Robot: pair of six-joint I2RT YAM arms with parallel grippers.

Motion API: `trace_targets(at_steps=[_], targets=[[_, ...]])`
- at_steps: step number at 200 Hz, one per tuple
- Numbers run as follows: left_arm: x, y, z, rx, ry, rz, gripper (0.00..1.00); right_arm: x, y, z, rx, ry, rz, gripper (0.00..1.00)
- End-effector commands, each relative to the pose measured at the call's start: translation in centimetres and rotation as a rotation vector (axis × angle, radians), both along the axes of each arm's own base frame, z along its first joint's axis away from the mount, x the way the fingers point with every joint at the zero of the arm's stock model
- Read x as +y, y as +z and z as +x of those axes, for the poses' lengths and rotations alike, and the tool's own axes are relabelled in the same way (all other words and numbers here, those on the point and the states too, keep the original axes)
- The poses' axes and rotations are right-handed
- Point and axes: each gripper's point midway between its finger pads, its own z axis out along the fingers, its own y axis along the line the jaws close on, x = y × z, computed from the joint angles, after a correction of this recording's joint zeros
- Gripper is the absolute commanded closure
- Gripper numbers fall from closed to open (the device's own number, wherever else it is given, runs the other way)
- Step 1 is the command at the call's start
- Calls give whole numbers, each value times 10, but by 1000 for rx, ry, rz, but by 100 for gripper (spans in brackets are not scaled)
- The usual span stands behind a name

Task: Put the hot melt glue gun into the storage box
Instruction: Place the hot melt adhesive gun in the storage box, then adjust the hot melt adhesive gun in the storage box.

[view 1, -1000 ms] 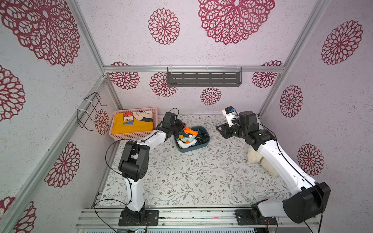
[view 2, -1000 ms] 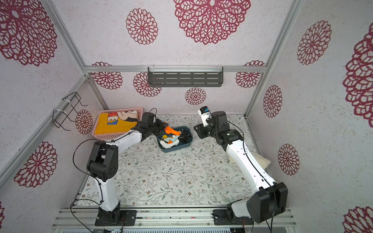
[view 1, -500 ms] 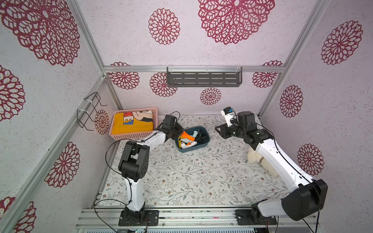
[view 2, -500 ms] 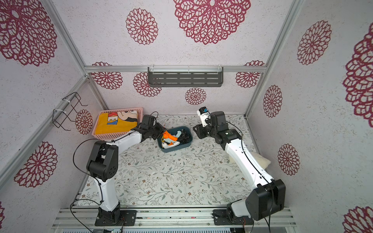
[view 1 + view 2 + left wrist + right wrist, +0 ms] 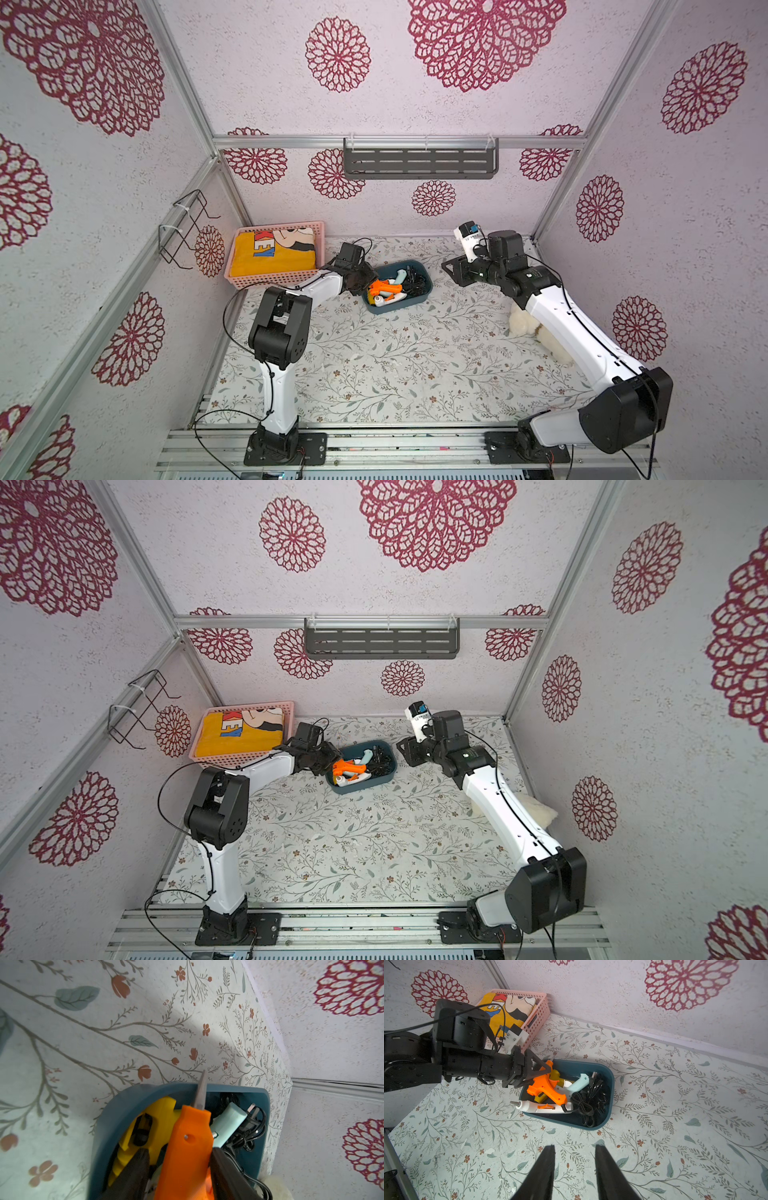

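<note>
the placing looks all but done to me. the orange hot melt glue gun lies inside the storage box, on top of the pile at the end nearest my left gripper. in both top views the gun sits within the box's walls. what is left, as i judge it, is to draw my left gripper clear of the box without dragging the gun along.

my left gripper's jaws are spread on either side of the gun's body. in the left wrist view a sliver of gap shows between 1 finger and the orange shell, while the other finger lies so close that i cannot say for sure whether it touches. my right gripper hangs over bare table, well apart from the box, jaws parted with nothing between them.

the gun is bright orange plastic, pistol-shaped, with a grey metal nozzle pointing toward the box's rim (the body rests inside all the same). it lies on its side across 3 others, a white gun, a yellow gun and a pale teal gun, beside a tangle of black cords.
</note>
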Motion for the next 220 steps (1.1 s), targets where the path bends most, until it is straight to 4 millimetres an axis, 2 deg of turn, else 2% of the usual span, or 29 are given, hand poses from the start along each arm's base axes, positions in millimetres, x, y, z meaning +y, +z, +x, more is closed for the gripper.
trace_targets(at_steps=[1, 45, 48, 64, 82, 103, 125, 144, 158, 182, 220], targets=[[4, -2, -5, 10, -11, 25, 38, 3, 9, 2, -26, 0, 23, 62], [5, 44, 0, -66, -44, 56, 18, 2, 10, 2, -30, 1, 23, 60], [5, 63, -1, -100, -47, 49, 16, 2, 11, 2, -31, -1, 23, 60], [10, 92, -4, -140, -59, 69, 11, 2, 11, 2, -32, -2, 21, 60], [18, 119, -12, -181, -72, 114, 10, 2, 10, 3, -31, -2, 17, 59], [27, 135, -34, -192, -140, 201, 17, 1, 9, 3, -30, -4, 14, 59], [29, 124, -73, -166, -301, 320, 27, 1, 5, 3, -23, -2, 12, 59], [27, 106, -107, -155, -429, 364, 25, 3, 4, 2, -20, 3, 16, 59], [23, 97, -121, -169, -474, 343, 21, 4, 1, 3, -13, 6, 19, 60], [15, 83, -130, -167, -525, 328, 17, 5, -1, 3, -6, 12, 19, 59], [-7, 71, -121, -180, -613, 366, 15, 5, 0, 3, -5, 13, 24, 60]])
